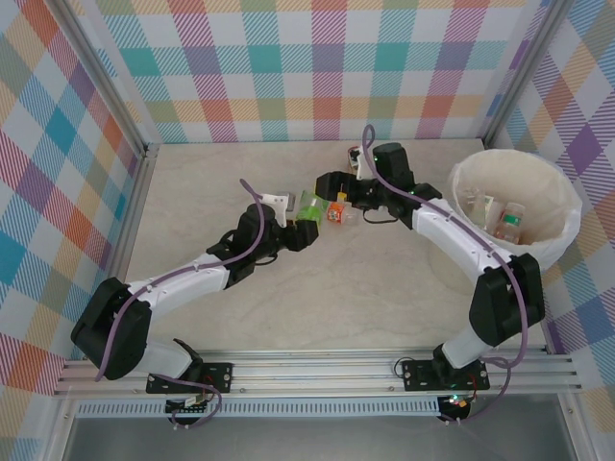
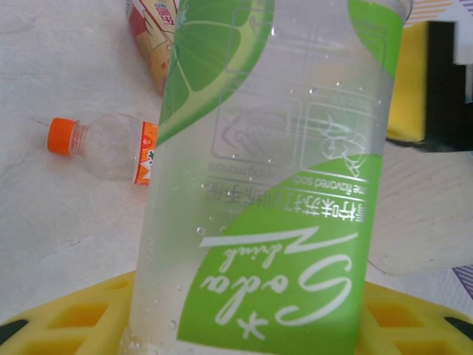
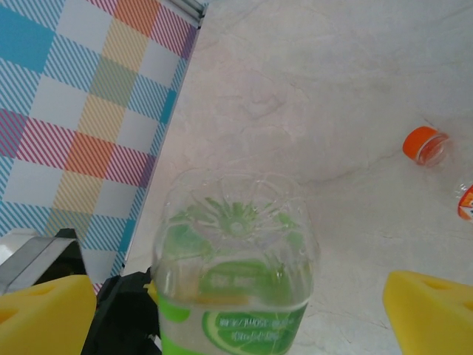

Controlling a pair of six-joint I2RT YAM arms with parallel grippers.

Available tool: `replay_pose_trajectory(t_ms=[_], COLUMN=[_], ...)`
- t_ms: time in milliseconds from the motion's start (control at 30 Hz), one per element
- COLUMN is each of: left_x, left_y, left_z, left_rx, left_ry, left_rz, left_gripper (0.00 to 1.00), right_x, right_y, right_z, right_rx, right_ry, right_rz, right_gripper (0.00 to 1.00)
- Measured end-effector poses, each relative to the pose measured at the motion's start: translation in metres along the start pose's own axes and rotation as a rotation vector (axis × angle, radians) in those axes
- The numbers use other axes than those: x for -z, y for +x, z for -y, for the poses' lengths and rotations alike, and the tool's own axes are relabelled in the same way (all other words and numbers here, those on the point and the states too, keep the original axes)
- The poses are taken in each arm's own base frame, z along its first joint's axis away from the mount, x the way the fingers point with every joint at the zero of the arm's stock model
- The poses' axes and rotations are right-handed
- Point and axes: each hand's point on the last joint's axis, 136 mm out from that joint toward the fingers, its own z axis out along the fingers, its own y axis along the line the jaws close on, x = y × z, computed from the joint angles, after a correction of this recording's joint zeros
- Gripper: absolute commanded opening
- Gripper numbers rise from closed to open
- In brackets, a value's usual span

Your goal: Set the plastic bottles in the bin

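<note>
Left jaws clamp green-label bottle [image 2: 273, 185], both ends cut off. Right jaws spread wide, flanking its base, not touching. Orange-cap bottle [image 2: 103, 144] lies on desk [image 2: 44, 244] beyond left jaws, half hidden. Bin [image 1: 509, 159] well apart from both jaws.

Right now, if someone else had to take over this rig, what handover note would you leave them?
Left gripper: jaws shut on the green-label bottle.
Right gripper: jaws open, either side of that bottle's base, not closed on it.
Bin: far right, at least two bottles inside, so the job is begun.
Table: an orange-cap bottle lying down, a red-and-tan box beyond it.
Left to do: green-label bottle into the bin, then the orange-cap one.
</note>
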Motion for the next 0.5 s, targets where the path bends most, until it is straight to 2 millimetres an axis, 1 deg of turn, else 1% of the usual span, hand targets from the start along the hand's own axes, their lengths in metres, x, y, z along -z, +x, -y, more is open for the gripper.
replay_pose_trajectory(t_ms=[67, 233, 333, 400, 433, 467, 500], left_x=[0.0, 0.0, 0.0, 0.0, 0.0, 0.0, 0.0], left_y=[0.001, 0.001, 0.002, 0.001, 0.0, -0.001, -0.001], left_z=[0.001, 0.002, 0.002, 0.003, 0.003, 0.003, 0.003], left_rx=[0.0, -0.002, -0.003, -0.003, -0.003, -0.004, -0.006], left_ry=[0.001, 0.004, 0.005, 0.006, 0.005, 0.004, 0.003], left_rz=[-0.002, -0.003, -0.004, 0.0, 0.003, 0.004, 0.003], left_gripper=[0.47, 0.47, 0.48, 0.5, 0.54, 0.61, 0.72], right_x=[-0.01, -0.027, -0.03, -0.031, -0.031, -0.031, -0.031], right_y=[0.005, 0.008, 0.004, 0.002, 0.002, 0.001, 0.001], right_z=[0.002, 0.002, 0.001, -0.001, -0.001, -0.001, -0.001], right_rx=[-0.009, -0.033, -0.049, -0.06, -0.061, -0.06, -0.058], right_ry=[0.002, -0.005, -0.018, -0.024, -0.025, -0.025, -0.025], right_rz=[-0.021, -0.04, -0.026, -0.02, -0.017, -0.015, -0.012], right_gripper=[0.98, 0.74, 0.62, 0.58, 0.56, 0.55, 0.54])
